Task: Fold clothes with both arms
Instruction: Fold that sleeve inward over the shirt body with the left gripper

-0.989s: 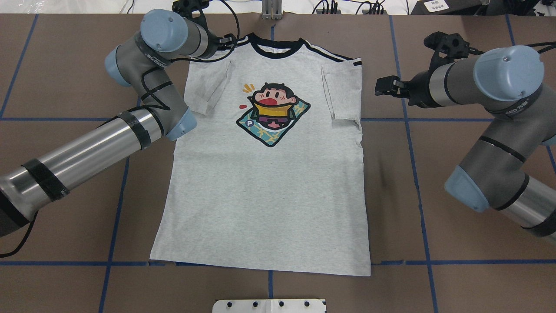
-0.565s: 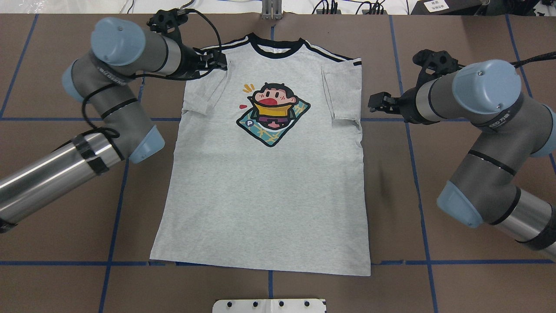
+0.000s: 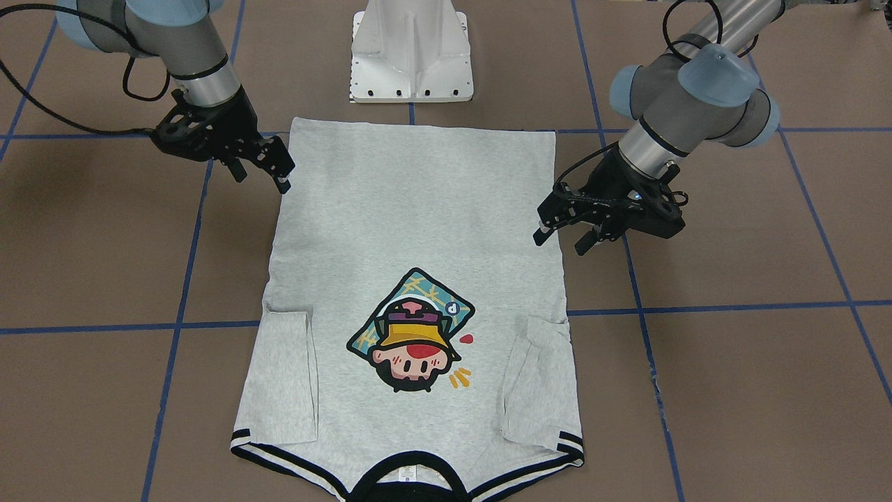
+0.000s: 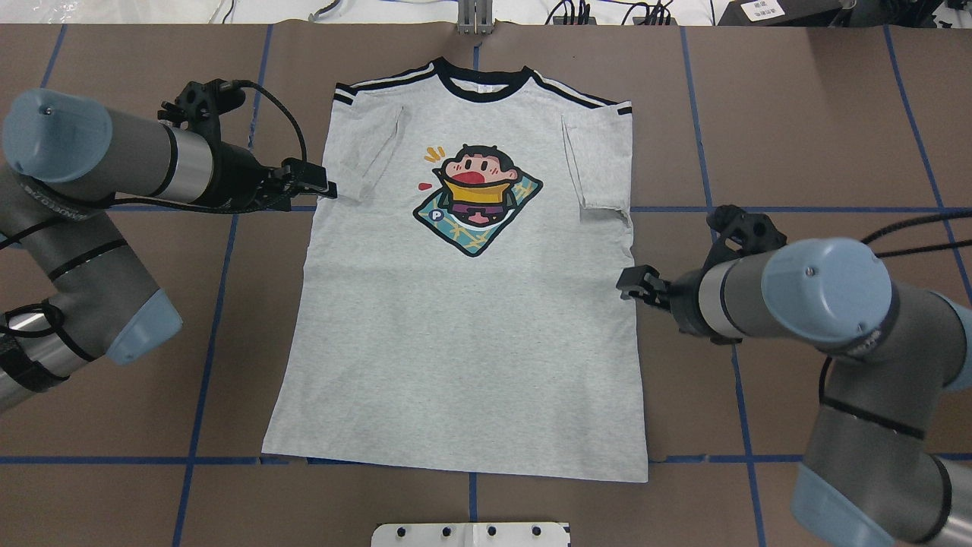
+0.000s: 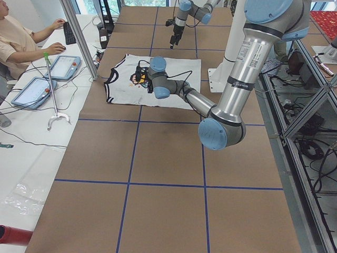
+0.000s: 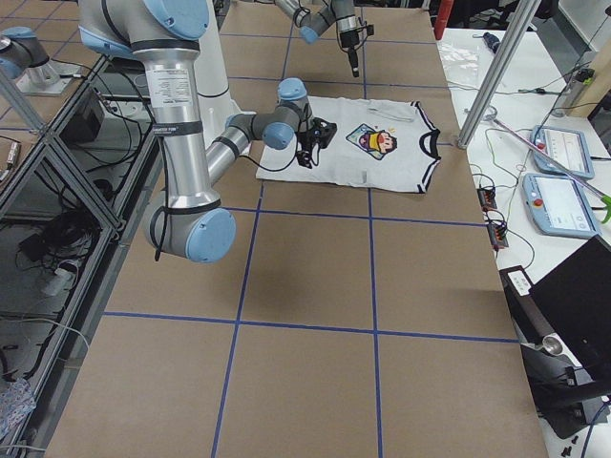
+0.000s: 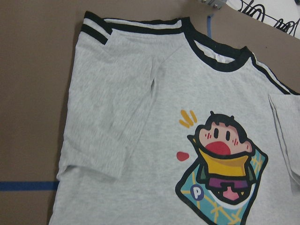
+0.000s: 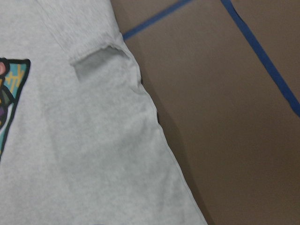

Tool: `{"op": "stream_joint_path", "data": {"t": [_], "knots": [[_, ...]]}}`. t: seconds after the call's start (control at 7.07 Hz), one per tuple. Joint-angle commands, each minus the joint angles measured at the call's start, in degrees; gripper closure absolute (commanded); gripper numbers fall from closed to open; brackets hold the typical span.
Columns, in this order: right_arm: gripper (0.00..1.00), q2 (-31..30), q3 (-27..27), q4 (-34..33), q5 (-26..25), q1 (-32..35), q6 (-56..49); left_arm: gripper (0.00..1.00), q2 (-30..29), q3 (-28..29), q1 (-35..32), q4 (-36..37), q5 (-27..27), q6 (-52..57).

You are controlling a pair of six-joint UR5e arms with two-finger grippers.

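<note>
The light grey T-shirt point(image 4: 471, 334) lies flat and face up, collar away from the robot, with the cartoon print point(image 4: 477, 199) showing. Both sleeves are folded inward onto the front. My left gripper point(image 4: 325, 187) hovers open at the shirt's left edge, beside the folded left sleeve point(image 4: 364, 152), holding nothing. At the right edge, about mid-body, my right gripper point(image 4: 629, 283) is open too and below the folded right sleeve point(image 4: 604, 163). The front-facing view shows both the left gripper point(image 3: 561, 238) and the right gripper point(image 3: 263, 176) with spread fingers. Neither wrist view shows fingers.
The white pedestal base point(image 3: 411, 52) stands just behind the shirt's hem. Blue tape lines point(image 4: 205, 357) cross the brown table. A person point(image 5: 21, 42) sits at a side table with tablets point(image 5: 63, 66) beyond the collar end.
The left arm swung off the shirt's left shoulder, out and toward the robot, to the sleeve's edge. The right gripper travelled toward the robot along the right edge. The shirt lies as before.
</note>
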Motion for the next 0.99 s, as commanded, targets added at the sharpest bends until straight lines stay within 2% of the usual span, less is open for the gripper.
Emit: {"op": "stream_joint_path", "data": {"t": [0.0,0.14,0.28,0.57,0.85], "knots": [[0.04,-7.0,5.6,-0.3,-10.4,-15.3,15.8,0.06,0.9,-2.0,0.9,-0.1,0.1,-1.6],[0.04,-9.5,4.8,-0.4,-14.7,-21.5,20.7,0.06,0.9,-2.3,1.6,-0.1,0.1,-2.4],[0.04,-9.5,3.2,-0.6,-18.7,-26.5,26.5,0.06,0.8,-2.3,2.2,-0.1,0.2,-2.4],[0.07,-8.4,2.7,-4.8,-19.9,-28.2,29.4,0.05,0.9,-3.2,2.3,0.0,0.1,-2.6],[0.08,-8.0,2.6,-4.9,-20.2,-28.2,29.7,0.05,0.8,-3.1,2.4,0.0,0.2,-2.6]]}}
